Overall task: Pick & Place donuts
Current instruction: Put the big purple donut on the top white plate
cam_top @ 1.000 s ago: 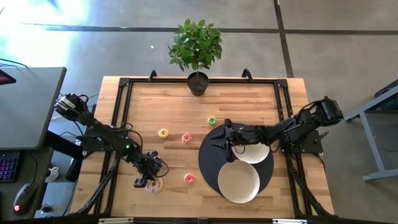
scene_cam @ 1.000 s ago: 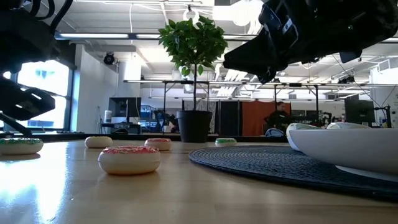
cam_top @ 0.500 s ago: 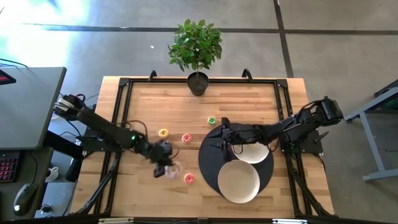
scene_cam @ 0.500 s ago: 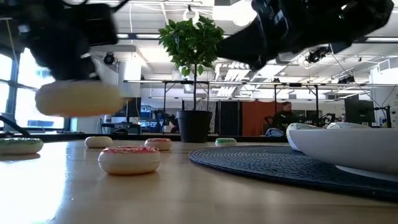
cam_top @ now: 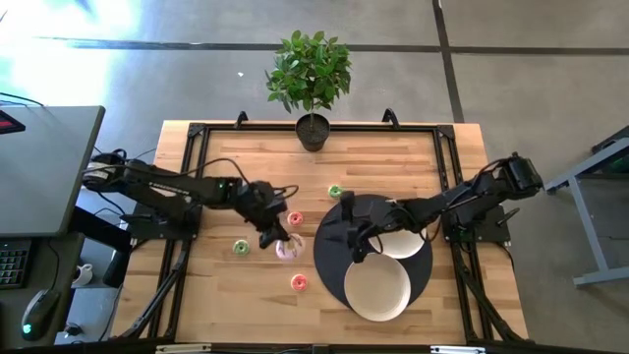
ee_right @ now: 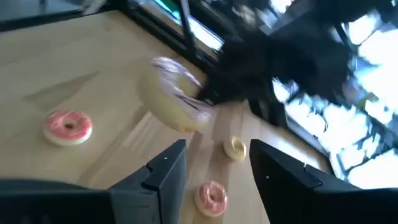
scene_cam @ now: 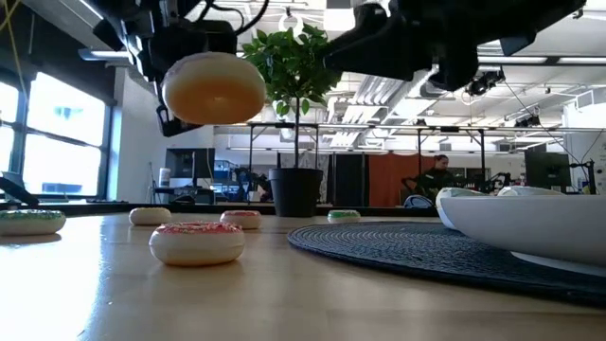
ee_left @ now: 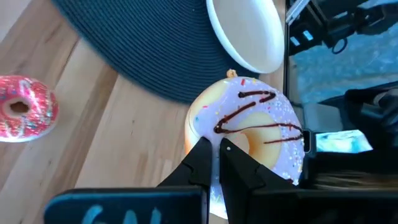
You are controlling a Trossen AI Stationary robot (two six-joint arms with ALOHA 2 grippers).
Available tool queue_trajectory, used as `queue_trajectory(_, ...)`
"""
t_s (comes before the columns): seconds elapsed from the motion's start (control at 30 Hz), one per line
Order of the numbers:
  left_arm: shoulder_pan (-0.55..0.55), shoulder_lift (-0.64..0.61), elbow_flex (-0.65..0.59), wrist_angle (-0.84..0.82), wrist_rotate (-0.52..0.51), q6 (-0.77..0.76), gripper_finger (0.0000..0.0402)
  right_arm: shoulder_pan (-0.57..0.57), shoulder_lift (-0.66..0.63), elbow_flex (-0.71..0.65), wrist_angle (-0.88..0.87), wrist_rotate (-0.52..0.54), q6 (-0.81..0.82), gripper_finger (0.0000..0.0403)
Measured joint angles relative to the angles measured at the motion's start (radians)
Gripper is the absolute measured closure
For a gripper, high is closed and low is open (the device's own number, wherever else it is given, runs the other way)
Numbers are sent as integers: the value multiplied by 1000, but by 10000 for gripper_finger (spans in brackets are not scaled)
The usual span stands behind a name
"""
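My left gripper [cam_top: 274, 238] is shut on a large pale-pink frosted donut [cam_top: 289, 248] with dark drizzle, held in the air just left of the dark round mat [cam_top: 331, 258]; the low view shows the same donut [scene_cam: 214, 87] high above the wood. My right gripper [cam_top: 352, 246] hovers open over the mat's left part, beside two white plates [cam_top: 401, 239]. Small donuts lie flat on the table: green [cam_top: 335, 191], pink [cam_top: 295, 218], green [cam_top: 241, 247], pink [cam_top: 300, 283]. My left gripper pinches the large donut's ring at the side nearest the wrist [ee_left: 208, 127], between its two fingers [ee_left: 200, 160], which slant down from the table's left. The donut is lifted clear, frosting up, reaching out past the fingertips toward the mat.
A potted plant [cam_top: 311, 79] stands at the far edge's middle. The black frame [cam_top: 197, 133] runs along the table's sides. The near plate [cam_top: 376, 288] sits on the mat's near part. Bare wood lies along the near-left of the table [cam_top: 206, 305].
My left gripper has lifted the large donut off the near-left of the table and carried it right and toward the far edge, up to the mat's left rim. A green donut shows where the arm stood before. My right gripper has moved a little toward the near edge.
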Motion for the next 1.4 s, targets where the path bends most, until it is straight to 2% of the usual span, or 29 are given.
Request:
queue_trajectory(0.17, 81, 0, 0, 13, 60, 0, 389, 23, 14, 0, 18, -13, -63, 233)
queue_trajectory(0.33, 125, 0, 0, 21, 67, 11, 389, 25, 78, 0, 134, -10, -65, 231)
queue_trajectory(0.43, 132, 0, 0, 27, 85, 23, 390, 19, 116, 1, 185, -11, -95, 233)
queue_trajectory(0.6, 129, 0, 0, 37, 107, 25, 390, 17, 159, 0, 222, -3, -272, 231)
queue_trajectory(0.8, 129, 0, 0, 95, 139, 26, 390, 16, 163, 1, 285, -11, -274, 233)
queue_trajectory(1.1, 129, 0, 0, 196, 163, -14, 390, 16, 164, 89, 232, -11, -330, 234)
queue_trajectory(1.3, 129, 1, 0, 240, 166, -26, 390, 4, 164, 158, 67, -41, -390, 235)
queue_trajectory(1.4, 129, 1, 0, 231, 171, -27, 390, -10, 164, 166, 48, -45, -402, 235)
